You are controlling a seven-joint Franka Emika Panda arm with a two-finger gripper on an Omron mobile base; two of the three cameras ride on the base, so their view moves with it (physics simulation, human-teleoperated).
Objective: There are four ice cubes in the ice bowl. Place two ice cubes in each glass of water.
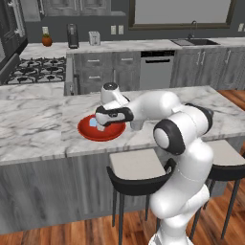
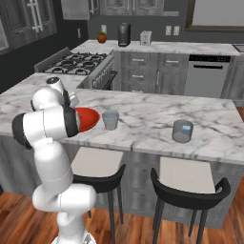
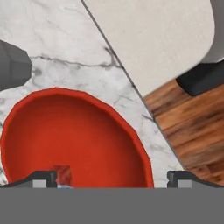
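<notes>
Dark and two-fingered, the gripper hangs with its jaws spread wide and nothing held between them, directly above the wide, shallow, glossy red ice bowl. In the hand view the two finger tips stand far apart over the bowl's inside, and a small pale cube-like shape shows just beside one tip; it is too cut off to tell more. From the left base view the hand hovers low over the bowl, and a pale blue-white translucent ice cube lies inside it, partly hidden by the hand.

The bowl sits on the white, grey-veined marble counter, close to its front edge. Just beside the bowl, further along that front edge, stands a short grey translucent tumbler. A second, alike grey tumbler stands well apart from the first, also near the front edge and toward the counter's far right end.

Below the front edge, two black-framed stools with pale cushions are tucked under the counter on a wooden floor.
</notes>
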